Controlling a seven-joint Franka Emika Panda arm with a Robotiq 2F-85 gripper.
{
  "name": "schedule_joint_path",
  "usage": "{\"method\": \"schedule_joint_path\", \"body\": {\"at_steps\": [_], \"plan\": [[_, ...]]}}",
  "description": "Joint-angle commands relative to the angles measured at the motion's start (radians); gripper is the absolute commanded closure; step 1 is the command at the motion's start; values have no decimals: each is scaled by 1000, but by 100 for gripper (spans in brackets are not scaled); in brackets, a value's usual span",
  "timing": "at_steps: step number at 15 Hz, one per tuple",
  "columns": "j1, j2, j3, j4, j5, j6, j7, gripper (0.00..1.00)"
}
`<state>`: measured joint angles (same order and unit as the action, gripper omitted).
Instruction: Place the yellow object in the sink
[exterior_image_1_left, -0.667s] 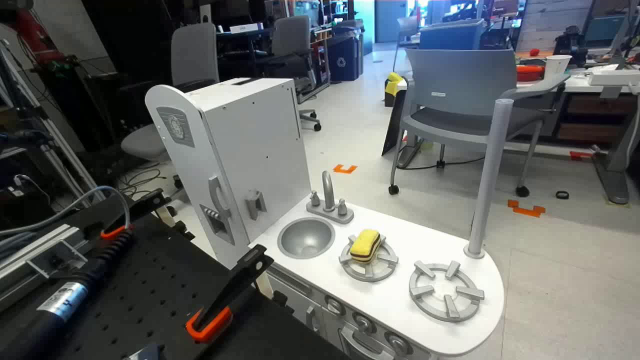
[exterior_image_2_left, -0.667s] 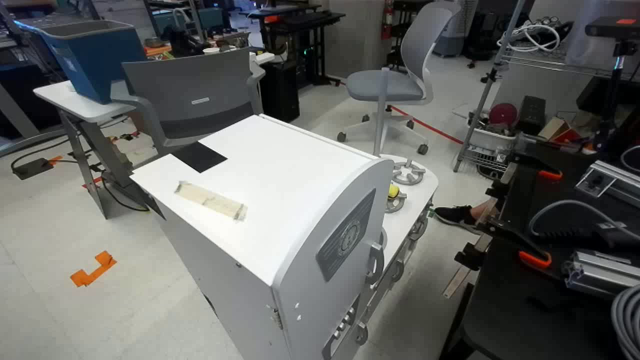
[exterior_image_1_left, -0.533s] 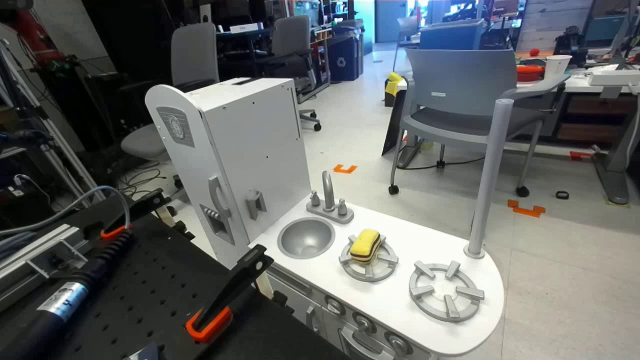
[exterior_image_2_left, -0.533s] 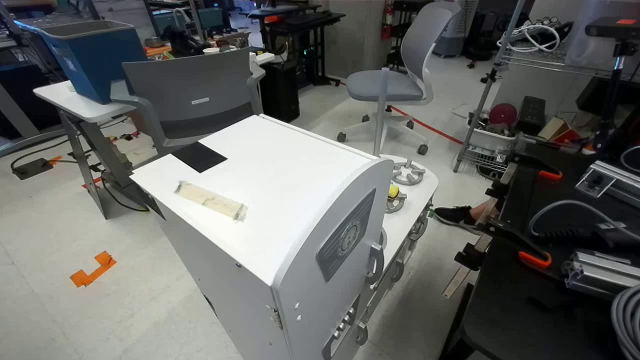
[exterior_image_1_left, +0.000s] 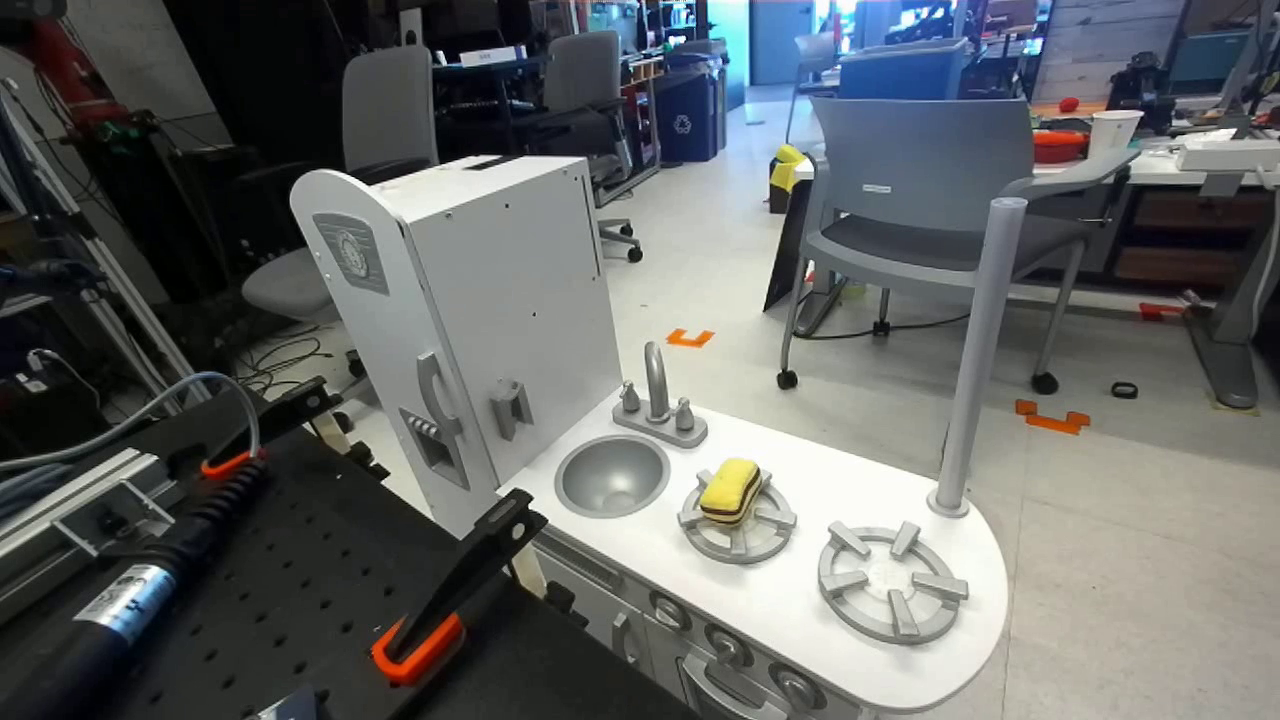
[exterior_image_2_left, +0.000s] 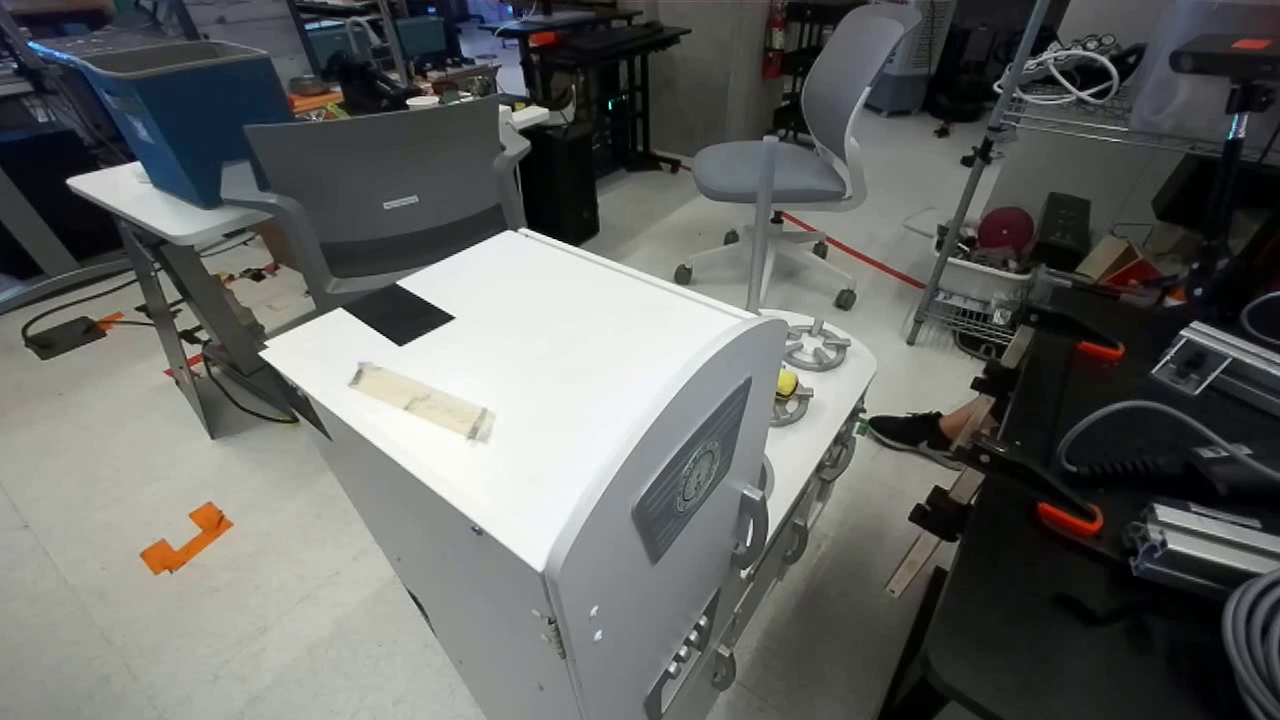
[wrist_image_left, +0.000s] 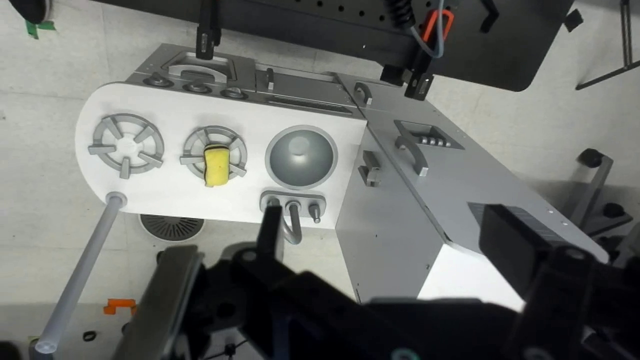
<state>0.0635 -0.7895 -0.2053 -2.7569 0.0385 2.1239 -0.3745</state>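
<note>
The yellow object is a small yellow sponge-like block with a dark stripe. It shows in an exterior view (exterior_image_1_left: 732, 488), partly hidden in an exterior view (exterior_image_2_left: 787, 383), and in the wrist view (wrist_image_left: 217, 167). It rests on the burner beside the sink. The sink is a round grey bowl in an exterior view (exterior_image_1_left: 612, 480) and in the wrist view (wrist_image_left: 301, 159), with nothing in it. My gripper (wrist_image_left: 383, 215) shows only in the wrist view. Its fingers are wide apart with nothing between them, high above the toy kitchen, on the faucet and fridge side of that picture.
A grey faucet (exterior_image_1_left: 657, 395) stands behind the sink. A tall white toy fridge (exterior_image_1_left: 515, 300) rises beside it. A grey post (exterior_image_1_left: 980, 360) stands at the counter's far end near another burner (exterior_image_1_left: 893, 585). A black table (exterior_image_1_left: 300, 600) with clamps (exterior_image_1_left: 420, 645) lies alongside.
</note>
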Motion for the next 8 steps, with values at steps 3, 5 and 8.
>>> {"method": "schedule_joint_path", "body": {"at_steps": [3,5,8], "plan": [[18,369,-49,121,-27,256,-34,0],[14,498,-58,152,-37,359,-24,0],[-49,699,-5,207,-52,474,-3,0]]}}
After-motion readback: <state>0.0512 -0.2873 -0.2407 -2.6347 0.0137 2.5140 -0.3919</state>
